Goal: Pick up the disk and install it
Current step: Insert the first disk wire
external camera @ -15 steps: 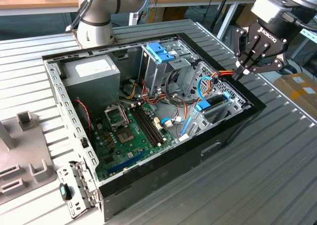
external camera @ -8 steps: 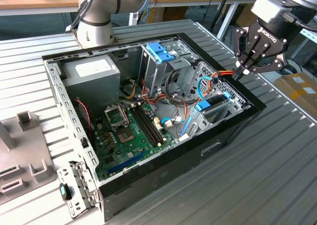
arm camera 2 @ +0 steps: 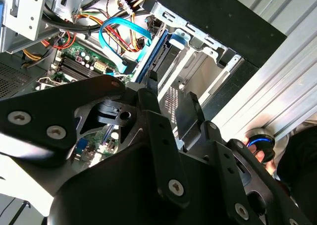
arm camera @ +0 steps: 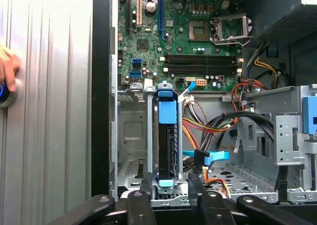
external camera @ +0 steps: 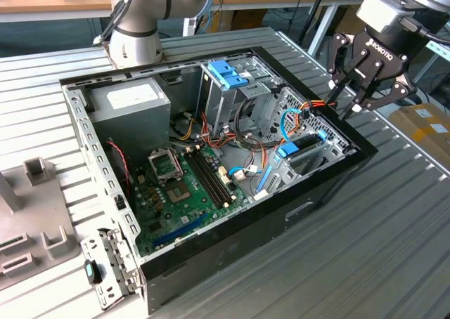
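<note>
Blue plastic edges the disk (arm camera: 168, 145), which stands on its narrow side in a metal bay (arm camera: 130, 136) at one corner of the open computer case (external camera: 105, 171), with a blue tab showing at each end of it. In the exterior view the disk (external camera: 304, 149) sits low in the case at that view's right, close under the hand (external camera: 344, 98), which hangs above the case rim and apart from it, fingers part open and holding nothing. In the first wrist view the hand (arm camera: 172, 190) has one black finger to either side of the disk's near end. Beside the bay run orange and yellow cables (arm camera: 208, 123) and a light blue cable (arm camera: 208, 156). Past them lies the green motherboard (arm camera: 188, 31). Farther off, a tall drive cage (external camera: 225, 105) carries a blue clip (external camera: 228, 73), and a grey power-supply box (external camera: 130, 101) fills the far corner. Under the case is a ribbed metal surface (external camera: 351, 249), where a person's fingers (arm camera: 7, 66) rest on a blue-lit knob (arm camera: 6, 93)
</note>
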You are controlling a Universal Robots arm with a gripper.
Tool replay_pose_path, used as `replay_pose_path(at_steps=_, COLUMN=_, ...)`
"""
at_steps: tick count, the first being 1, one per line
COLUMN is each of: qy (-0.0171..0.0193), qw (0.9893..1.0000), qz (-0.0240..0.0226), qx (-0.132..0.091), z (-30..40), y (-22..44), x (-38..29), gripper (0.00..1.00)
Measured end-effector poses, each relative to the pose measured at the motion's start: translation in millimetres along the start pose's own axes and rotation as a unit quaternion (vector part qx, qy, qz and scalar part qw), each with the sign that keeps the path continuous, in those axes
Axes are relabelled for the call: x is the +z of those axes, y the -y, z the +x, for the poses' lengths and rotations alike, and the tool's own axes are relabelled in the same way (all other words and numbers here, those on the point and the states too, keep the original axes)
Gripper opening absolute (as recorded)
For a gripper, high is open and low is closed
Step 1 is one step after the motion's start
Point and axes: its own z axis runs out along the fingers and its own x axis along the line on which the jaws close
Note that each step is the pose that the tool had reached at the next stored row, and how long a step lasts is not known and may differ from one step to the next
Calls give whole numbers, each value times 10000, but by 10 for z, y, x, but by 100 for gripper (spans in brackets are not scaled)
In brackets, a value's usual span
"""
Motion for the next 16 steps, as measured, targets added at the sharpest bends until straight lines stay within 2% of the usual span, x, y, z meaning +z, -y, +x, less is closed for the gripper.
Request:
replay_pose_path(at_steps=3, qy=-1, qw=10000, qz=-1, qx=-31, z=-2, y=1, x=1, gripper=42)
replay_pose_path(at_steps=9, qy=-15, qw=9996, qz=-14, qx=-288, z=-6, y=3, x=4, gripper=42)
replay_pose_path(at_steps=12, qy=-22, qw=9990, qz=-22, qx=-440, z=-6, y=3, x=5, gripper=42)
replay_pose_path(at_steps=16, qy=-35, qw=9976, qz=-34, qx=-686, z=-6, y=3, x=7, gripper=42)
